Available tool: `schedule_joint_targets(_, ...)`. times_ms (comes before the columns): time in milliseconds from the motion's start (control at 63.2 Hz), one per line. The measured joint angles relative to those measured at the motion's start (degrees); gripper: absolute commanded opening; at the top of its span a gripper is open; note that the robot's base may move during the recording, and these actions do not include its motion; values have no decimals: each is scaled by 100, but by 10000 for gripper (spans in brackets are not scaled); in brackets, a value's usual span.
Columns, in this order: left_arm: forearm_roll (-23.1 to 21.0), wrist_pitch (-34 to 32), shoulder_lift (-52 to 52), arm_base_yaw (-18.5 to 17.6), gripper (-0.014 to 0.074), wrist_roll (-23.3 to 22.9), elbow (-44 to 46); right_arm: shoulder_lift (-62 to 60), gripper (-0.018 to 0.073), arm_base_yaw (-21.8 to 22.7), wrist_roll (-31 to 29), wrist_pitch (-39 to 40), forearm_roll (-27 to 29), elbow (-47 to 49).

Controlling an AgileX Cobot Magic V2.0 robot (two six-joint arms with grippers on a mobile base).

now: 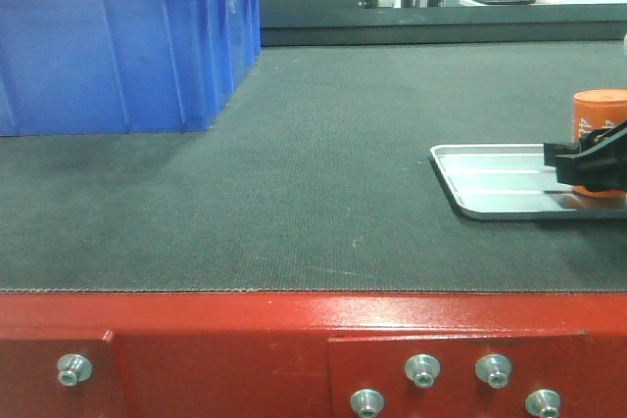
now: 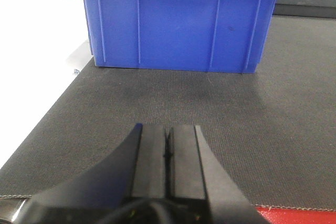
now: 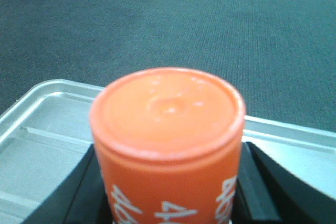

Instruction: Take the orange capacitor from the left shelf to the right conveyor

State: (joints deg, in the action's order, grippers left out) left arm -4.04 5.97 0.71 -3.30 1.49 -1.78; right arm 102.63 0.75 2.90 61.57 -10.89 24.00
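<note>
The orange capacitor [image 1: 600, 110] stands upright at the far right, over the near end of a silver tray [image 1: 490, 178]. My right gripper [image 1: 576, 160] is shut on it, one black finger on each side. In the right wrist view the capacitor [image 3: 168, 129] fills the middle with white print round it, and the right gripper [image 3: 169, 195] clamps its lower body. The tray lies on the right conveyor [image 1: 294, 203], a dark grey belt with a red bolted front frame [image 1: 245, 340]. My left gripper [image 2: 168, 132] is shut and empty, low over the belt [image 2: 262, 124]. The left shelf is out of view.
A large blue plastic bin [image 1: 118, 56] stands on the belt at the back left, straight ahead of the left gripper as the bin [image 2: 178, 24] in its wrist view. The tray [image 3: 42, 129] has raised ribs. A white surface [image 2: 31, 61] borders the belt's left edge.
</note>
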Motion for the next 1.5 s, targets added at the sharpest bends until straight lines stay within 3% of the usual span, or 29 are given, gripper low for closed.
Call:
schedule_joint_targets(79,0,0,0,0,-127,0,0,0,185,0,0,14,-10,0)
schedule_joint_targets(285,0,0,0,0,-127,0,0,0,652,0,0,41,-22,0)
schedule_joint_targets(617,0,0,0,0,-127,0,0,-665,627,0,22,-399,-164,-50)
schedule_joint_targets(901,0,0,0,0,-127,0,0,-2674,624,-38,1021,-2153,-282,-91)
schedule_joint_targets(1059,0,0,0,0,-127,0,0,-4052,615,-317,1583,-3630,-362,-39)
schedule_joint_targets(1217,0,0,0,0,-127,0,0,-5337,443,-795,1781,-5240,-362,97)
schedule_joint_targets(1423,0,0,0,0,-127,0,0,-6853,67,-1342,1818,-6950,-362,267)
schedule_joint_targets(1502,0,0,0,0,-127,0,0,-7402,60,-1435,1822,-7482,-362,355)
